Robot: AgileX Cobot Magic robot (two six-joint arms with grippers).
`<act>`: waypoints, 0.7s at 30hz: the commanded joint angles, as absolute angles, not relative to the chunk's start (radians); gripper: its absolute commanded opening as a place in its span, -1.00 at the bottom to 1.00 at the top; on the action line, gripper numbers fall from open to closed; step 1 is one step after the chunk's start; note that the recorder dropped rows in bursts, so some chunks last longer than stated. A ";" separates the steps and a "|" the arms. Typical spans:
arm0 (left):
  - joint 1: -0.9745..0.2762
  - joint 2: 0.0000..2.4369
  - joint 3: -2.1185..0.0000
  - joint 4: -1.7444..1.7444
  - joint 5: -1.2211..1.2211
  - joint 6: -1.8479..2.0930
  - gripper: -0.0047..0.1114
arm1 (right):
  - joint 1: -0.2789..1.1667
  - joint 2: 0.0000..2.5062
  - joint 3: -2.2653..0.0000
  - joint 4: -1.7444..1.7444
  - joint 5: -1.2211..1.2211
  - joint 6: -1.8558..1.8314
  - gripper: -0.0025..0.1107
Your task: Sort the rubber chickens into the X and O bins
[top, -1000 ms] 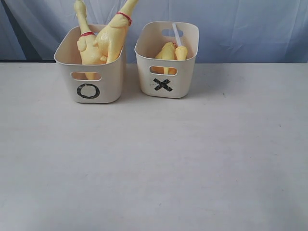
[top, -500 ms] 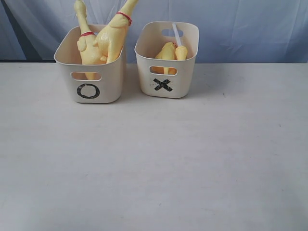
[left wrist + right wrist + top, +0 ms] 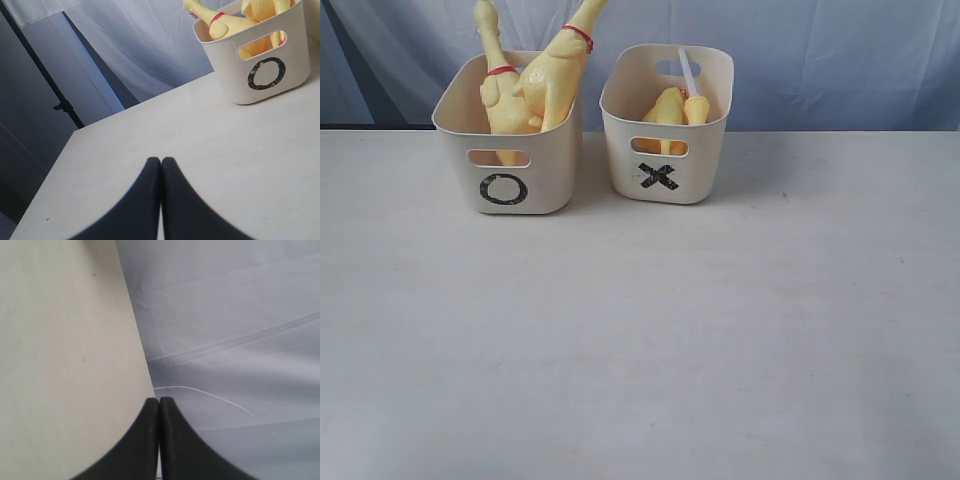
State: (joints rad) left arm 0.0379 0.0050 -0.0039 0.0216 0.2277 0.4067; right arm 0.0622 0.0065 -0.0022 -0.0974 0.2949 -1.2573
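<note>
Two cream tubs stand at the back of the table. The O bin [image 3: 505, 160] holds two yellow rubber chickens [image 3: 545, 80] that stick up above its rim, red bands showing. The X bin [image 3: 665, 140] holds more yellow chicken [image 3: 670, 108] lower inside, with a pale stick leaning out. In the left wrist view the O bin [image 3: 265, 65] and its chickens [image 3: 225, 22] sit far ahead of my left gripper [image 3: 161, 161], which is shut with nothing in it. My right gripper [image 3: 159, 401] is shut and empty, over the table's edge. Neither gripper appears in the exterior view.
A wide pale table [image 3: 640, 330] stretches in front of the bins. A blue-grey cloth backdrop [image 3: 820, 60] hangs behind it. A dark stand pole [image 3: 55, 95] rises beyond the table's far-left corner in the left wrist view.
</note>
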 commanded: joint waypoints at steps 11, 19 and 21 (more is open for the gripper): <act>0.032 0.000 0.000 0.015 0.216 0.403 -0.92 | 0.063 0.000 0.000 0.145 0.297 -1.254 -0.97; 0.032 0.000 0.000 0.017 0.216 0.403 -0.92 | 0.063 0.000 0.000 0.185 0.285 -1.254 -0.97; 0.032 0.000 0.000 0.017 0.216 0.403 -0.92 | 0.063 0.000 0.000 0.185 0.285 -1.254 -0.97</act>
